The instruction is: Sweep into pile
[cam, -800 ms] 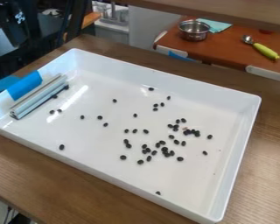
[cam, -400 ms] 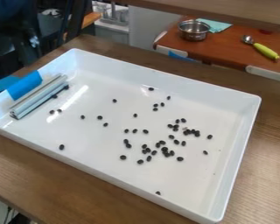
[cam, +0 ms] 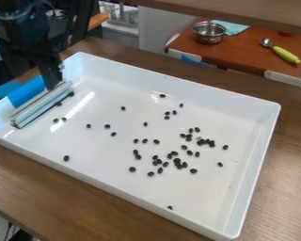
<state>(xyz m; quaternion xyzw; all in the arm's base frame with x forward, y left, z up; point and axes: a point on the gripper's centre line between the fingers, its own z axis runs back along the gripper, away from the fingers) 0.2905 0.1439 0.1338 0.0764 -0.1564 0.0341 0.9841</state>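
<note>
My gripper (cam: 51, 81) hangs at the upper left, over the tray's left end, with its tip at the upper part of a silvery bar (cam: 41, 107). Whether it grips the bar cannot be told. The bar lies slanted along the left wall of a white tray (cam: 257, 155). Small black beans are strewn over the tray floor, densest right of the middle around a cluster (cam: 177, 161). A lone bean (cam: 66, 158) sits at the lower left, another (cam: 170, 207) near the front wall. A few beans touch the bar's right side.
Blue tape (cam: 26, 92) covers the tray's left rim. The tray stands on a brown wooden table (cam: 281, 197). On an orange-brown surface behind are a metal pot (cam: 208, 33), a teal cloth (cam: 232, 27) and a scoop with a green handle (cam: 285, 55).
The arm has come down from the upper left, and its gripper is now at the bar's upper end. Bar and beans look unmoved.
</note>
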